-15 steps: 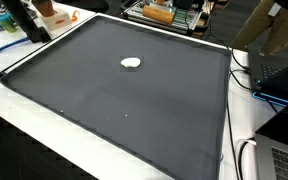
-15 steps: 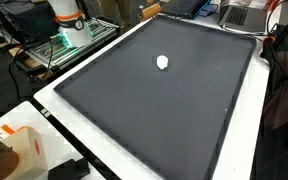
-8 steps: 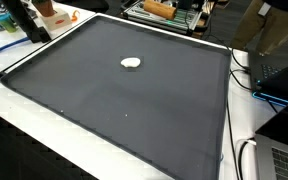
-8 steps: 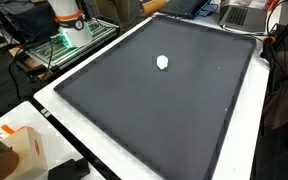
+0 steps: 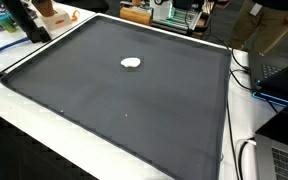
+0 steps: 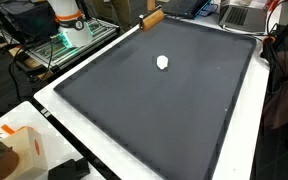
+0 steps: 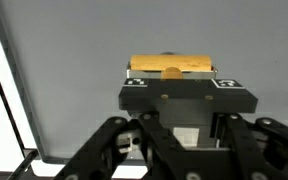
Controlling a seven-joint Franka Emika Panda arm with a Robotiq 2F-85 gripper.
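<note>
A light wooden block [image 7: 171,68] shows just past my gripper [image 7: 171,82], whose black body and linkages fill the lower half of the wrist view. The gripper looks shut on the block. In both exterior views the same block [image 5: 136,14] [image 6: 152,18] hangs at the far edge of the large dark grey mat [image 5: 134,110] [image 6: 174,110]. The fingers themselves are hidden there. A small white object [image 5: 131,63] [image 6: 163,62] lies alone on the mat, well away from the block.
The mat covers a white table [image 5: 24,125]. A blue tool and an orange item [image 5: 46,12] sit at one corner, and a laptop [image 5: 284,160] and cables at the side. An orange-and-white robot base [image 6: 69,18], a rack and a box [image 6: 19,150] border the table.
The wooden block has moved sideways along the mat's far edge, leftward in one exterior view and slightly nearer in the other. The white object has not moved.
</note>
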